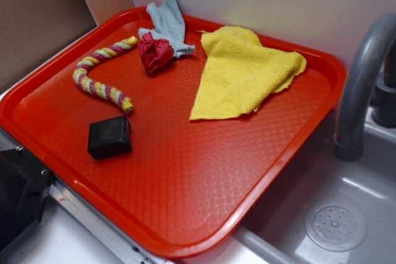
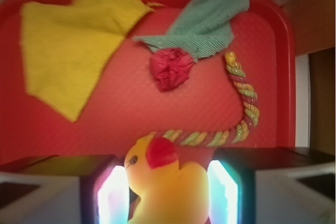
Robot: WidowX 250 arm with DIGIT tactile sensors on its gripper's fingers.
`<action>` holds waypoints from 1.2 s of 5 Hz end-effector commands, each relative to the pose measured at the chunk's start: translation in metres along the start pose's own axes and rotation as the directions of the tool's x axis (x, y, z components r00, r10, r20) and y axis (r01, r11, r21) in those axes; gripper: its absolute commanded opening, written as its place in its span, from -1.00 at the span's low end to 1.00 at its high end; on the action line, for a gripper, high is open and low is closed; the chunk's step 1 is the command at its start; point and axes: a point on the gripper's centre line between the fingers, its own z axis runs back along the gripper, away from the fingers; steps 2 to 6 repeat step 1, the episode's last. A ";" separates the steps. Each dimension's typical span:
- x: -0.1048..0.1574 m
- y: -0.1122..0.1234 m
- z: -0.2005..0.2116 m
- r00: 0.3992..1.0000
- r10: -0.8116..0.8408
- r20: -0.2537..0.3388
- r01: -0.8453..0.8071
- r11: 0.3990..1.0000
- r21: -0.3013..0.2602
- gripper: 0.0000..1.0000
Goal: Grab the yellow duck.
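Red tray (image 1: 185, 214) lay beside a sink. Yellow duck (image 2: 165, 184) sat clamped between the gripper (image 2: 167, 192) pads, raised above the tray; judged light, glossy, slippery, squashable, best held across its rounded body.

Duck (image 2: 168, 182) between fingers (image 2: 113, 195), above tray (image 1: 204, 190).

A glossy yellow rubber duck (image 2: 165, 184) with a red beak sits clamped between the two pale fingers (image 2: 113, 195) of the gripper (image 2: 168, 192) at the bottom of the wrist view, raised above a red plastic tray (image 2: 131, 114). On the tray lie a large yellow cloth (image 2: 71, 51) at upper left, a grey-green cloth (image 2: 205, 24) touching a crumpled red cloth ball (image 2: 170, 68) near the centre, and a yellow-and-pink twisted rope (image 2: 239, 108) curving at right.
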 end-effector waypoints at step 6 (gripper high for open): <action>0.001 -0.006 0.010 0.995 -0.079 0.059 0.083 0.994 -0.072 -1.00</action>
